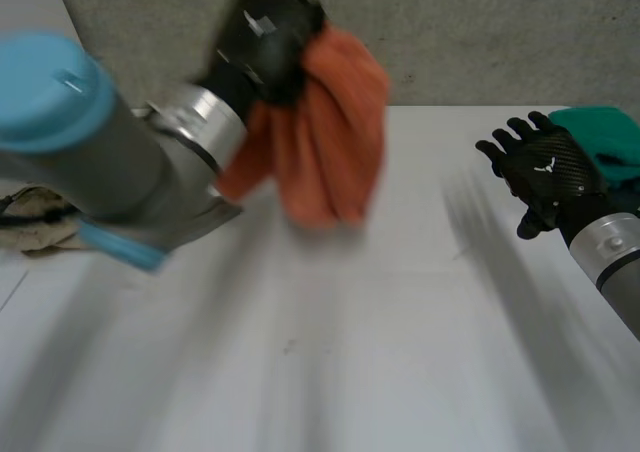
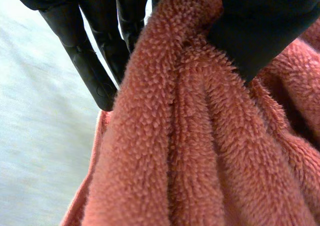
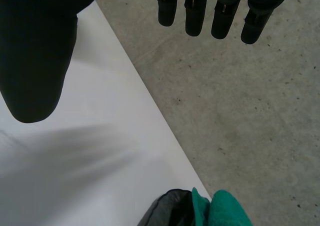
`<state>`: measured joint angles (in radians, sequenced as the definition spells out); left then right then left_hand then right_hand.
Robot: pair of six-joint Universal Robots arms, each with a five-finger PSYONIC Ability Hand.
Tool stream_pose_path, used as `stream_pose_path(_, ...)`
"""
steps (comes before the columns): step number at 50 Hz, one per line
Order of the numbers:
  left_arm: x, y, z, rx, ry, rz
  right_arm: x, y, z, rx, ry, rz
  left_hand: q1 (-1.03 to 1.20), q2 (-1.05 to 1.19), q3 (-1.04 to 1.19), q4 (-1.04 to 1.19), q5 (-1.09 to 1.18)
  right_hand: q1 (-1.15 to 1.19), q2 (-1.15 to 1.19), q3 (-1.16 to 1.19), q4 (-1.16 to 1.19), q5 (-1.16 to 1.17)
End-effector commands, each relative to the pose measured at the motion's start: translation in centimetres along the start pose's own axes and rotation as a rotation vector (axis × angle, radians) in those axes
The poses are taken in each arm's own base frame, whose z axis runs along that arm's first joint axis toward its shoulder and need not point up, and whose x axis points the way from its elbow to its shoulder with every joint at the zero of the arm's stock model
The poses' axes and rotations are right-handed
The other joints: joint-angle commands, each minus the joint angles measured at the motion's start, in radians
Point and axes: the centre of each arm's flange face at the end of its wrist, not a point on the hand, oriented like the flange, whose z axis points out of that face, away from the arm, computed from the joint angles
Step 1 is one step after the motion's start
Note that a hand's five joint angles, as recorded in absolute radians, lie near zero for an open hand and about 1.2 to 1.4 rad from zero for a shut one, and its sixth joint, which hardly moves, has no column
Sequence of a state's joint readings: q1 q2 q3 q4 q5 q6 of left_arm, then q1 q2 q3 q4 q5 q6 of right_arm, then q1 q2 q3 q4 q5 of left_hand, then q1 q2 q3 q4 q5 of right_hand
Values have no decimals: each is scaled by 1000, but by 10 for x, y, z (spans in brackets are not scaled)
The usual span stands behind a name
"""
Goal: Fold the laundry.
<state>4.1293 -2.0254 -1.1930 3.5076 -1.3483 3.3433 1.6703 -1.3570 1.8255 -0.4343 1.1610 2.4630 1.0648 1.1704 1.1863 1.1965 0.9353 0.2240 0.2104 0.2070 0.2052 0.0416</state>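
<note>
Presently, item one: orange towel, fleecy, bunched into a hanging clump, held clear above the white table toward its far edge.

Risk, as judged: the clump was gripped at one gathered part only, with no corner or edge presented. Laid down thus, it would likely land crumpled and fold crooked. A slack pinch could also let the pile slide out and drop.

Item two: left hand, closed on the towel's upper part. Thumb pressed into the pile, fingers straight alongside the cloth.

Item three: right hand, empty, its fingers spread wide and straight, touching nothing. Located at the table's right edge, just beside a green cloth.

Item four: pale crumpled cloth, at the table's left edge, beneath the left arm.
</note>
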Motion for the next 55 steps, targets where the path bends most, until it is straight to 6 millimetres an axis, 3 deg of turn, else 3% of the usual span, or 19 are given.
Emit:
stream_pose_path(1,84,78,-28,-257,179,-50,4,1,-4,-34,-10,16,331,226,210,200,286,-49,-36,-32,-31,-42)
stream_pose_path(2,87,95,-32,-315,170,-39,3,1,-4,-41,-15,20,314,209,193,183,269,-49,-36,-32,-31,-42)
stream_pose_path(3,87,101,-34,-342,163,-32,4,1,-4,-45,-17,21,163,57,42,31,118,-49,-36,-32,-31,-42)
stream_pose_path(5,87,108,-37,-383,147,-14,3,1,-5,-50,-22,25,-285,-391,-407,-417,-330,-49,-36,-32,-31,-42)
stream_pose_path(6,89,113,-42,-424,145,8,4,0,-5,-54,-26,27,-726,-832,-848,-858,-771,-49,-36,-32,-31,-42)
stream_pose_path(7,90,114,-45,-443,148,18,3,0,-5,-58,-29,29,-827,-932,-948,-959,-872,-49,-36,-32,-31,-42)
stream_pose_path(9,88,111,-47,-457,149,41,4,-1,-5,-65,-35,33,-828,-933,-949,-960,-873,-49,-36,-32,-31,-42)
stream_pose_path(15,61,51,-43,-365,81,67,12,-13,-2,-101,-70,105,-845,-951,-967,-977,-890,-49,-36,-32,-31,-42)
stream_pose_path(20,22,45,-48,-378,-13,60,20,-21,9,-203,-166,277,-837,-942,-958,-968,-882,-49,-36,-32,-31,-42)
stream_pose_path(27,-8,66,-58,-457,-96,-64,22,-18,35,-252,-290,353,-778,-884,-900,-910,-823,57,71,74,76,65)
stream_pose_path(28,-12,77,-61,-496,-102,-95,22,-19,42,-237,-309,350,-763,-869,-885,-895,-808,81,95,98,100,89)
stream_pose_path(33,-9,116,-68,-619,-41,-161,3,-11,66,-201,-383,298,-760,-866,-882,-892,-805,99,112,116,118,107)
stream_pose_path(42,7,148,-70,-736,69,-229,-47,4,82,-175,-504,156,-740,-845,-861,-872,-785,84,98,101,103,92)
stream_pose_path(46,10,156,-68,-772,79,-242,-67,14,84,-184,-548,118,-585,-690,-706,-716,-630,90,104,107,109,98)
stream_pose_path(49,11,163,-65,-787,82,-244,-80,20,87,-189,-569,98,-265,-371,-387,-397,-310,297,311,314,316,305)
stream_pose_path(50,11,164,-63,-784,82,-242,-81,21,91,-181,-558,84,-119,-224,-240,-251,-164,694,707,711,713,702)
stream_pose_path(51,9,164,-58,-770,74,-230,-78,20,94,-172,-544,76,322,216,200,190,277,916,929,933,934,923)
stream_pose_path(52,8,164,-55,-759,71,-224,-76,18,97,-161,-534,72,331,226,210,200,286,1170,1183,1187,1189,1178)
stream_pose_path(55,-1,152,-35,-681,43,-193,-60,-1,110,-83,-444,29,331,226,210,200,286,1172,1186,1189,1191,1180)
